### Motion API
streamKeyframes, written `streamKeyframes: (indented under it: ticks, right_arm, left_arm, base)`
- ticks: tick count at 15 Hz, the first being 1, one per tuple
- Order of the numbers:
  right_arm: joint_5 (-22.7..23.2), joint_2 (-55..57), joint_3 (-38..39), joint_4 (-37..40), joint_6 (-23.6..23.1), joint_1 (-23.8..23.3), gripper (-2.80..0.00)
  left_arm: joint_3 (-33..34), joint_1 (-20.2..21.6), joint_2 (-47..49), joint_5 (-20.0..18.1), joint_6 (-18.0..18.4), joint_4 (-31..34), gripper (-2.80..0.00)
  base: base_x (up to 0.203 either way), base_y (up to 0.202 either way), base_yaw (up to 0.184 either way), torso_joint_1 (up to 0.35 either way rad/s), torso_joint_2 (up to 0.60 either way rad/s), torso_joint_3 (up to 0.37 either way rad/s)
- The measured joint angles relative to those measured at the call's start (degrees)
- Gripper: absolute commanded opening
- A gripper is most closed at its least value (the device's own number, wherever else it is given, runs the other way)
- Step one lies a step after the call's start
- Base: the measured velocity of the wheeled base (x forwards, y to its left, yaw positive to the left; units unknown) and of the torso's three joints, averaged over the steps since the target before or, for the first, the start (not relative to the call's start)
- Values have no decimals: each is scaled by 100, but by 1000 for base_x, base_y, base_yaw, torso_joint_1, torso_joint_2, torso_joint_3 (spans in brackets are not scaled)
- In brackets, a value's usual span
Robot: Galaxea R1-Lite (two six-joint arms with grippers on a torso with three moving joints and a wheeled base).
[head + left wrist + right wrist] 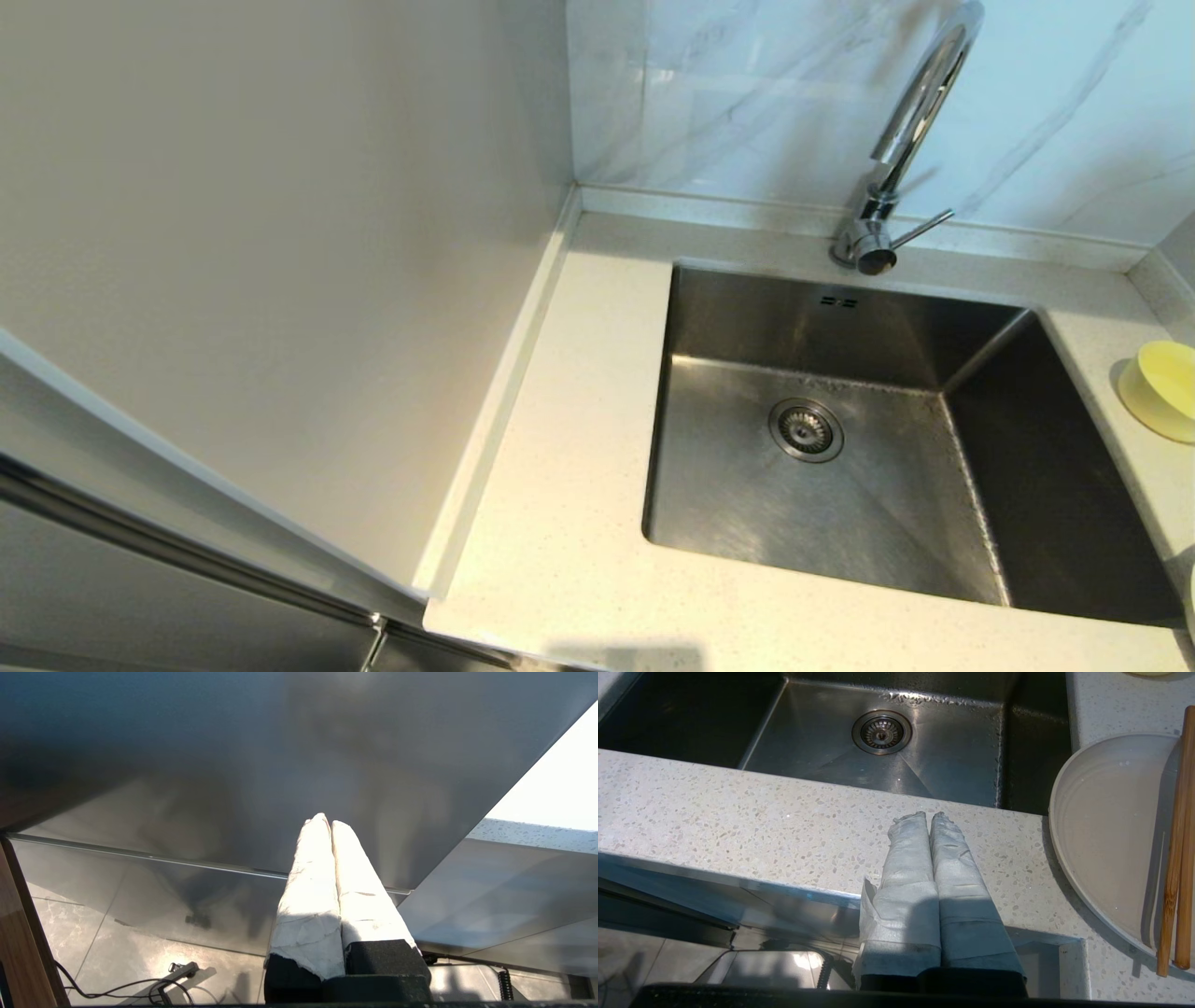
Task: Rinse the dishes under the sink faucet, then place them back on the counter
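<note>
Steel basin, the sink (868,485), sits sunk into the counter (560,523), with its round drain strainer (806,429) on the floor and two small overflow slots (838,301) in the back wall. The faucet (910,131) rises from the counter behind the basin, its thin lever (920,230) sticking out from the base.

The right gripper (930,817) hangs at the front edge of the counter, its two wrapped fingers (906,868) pressed together with nothing between them. Ahead of it, across a strip of counter, lies the sink, and the strainer is beyond its fingertips. Off to the gripper's outer side the plate (1106,826) rests flat on the counter, close to the sink's corner, and the chopsticks (1176,849) lie side by side across the plate's far rim. The bowl (1162,387) stands on the counter further back, beside the sink's right edge.

The left gripper (327,820) is parked low in front of a dark glossy cabinet face (233,788), fingers closed on nothing, well apart from the dishes.
</note>
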Motion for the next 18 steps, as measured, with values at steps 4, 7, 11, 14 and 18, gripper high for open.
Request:
streamKeyframes:
  ticks: [4,7,11,14,18]
  right_arm:
    - [-4,0,0,2,2,1,-280]
    - [0,0,0,2,3,0,-280]
    - [0,0,0,-3,8,0,-280]
    - [0,0,1,-5,10,2,-280]
    - [0,0,0,-5,12,5,-280]
  left_arm:
    - [0,0,0,0,2,0,-280]
    - [0,0,0,0,0,0,-280]
    - [0,0,0,2,0,-1,-280]
    - [0,0,0,-1,2,0,-280]
    - [0,0,0,0,0,0,-280]
  base:
    - [0,0,0,0,0,0]
    - [0,0,0,0,0,0]
    - [0,0,0,0,0,0]
    - [0,0,0,0,0,0]
    - [0,0,0,0,0,0]
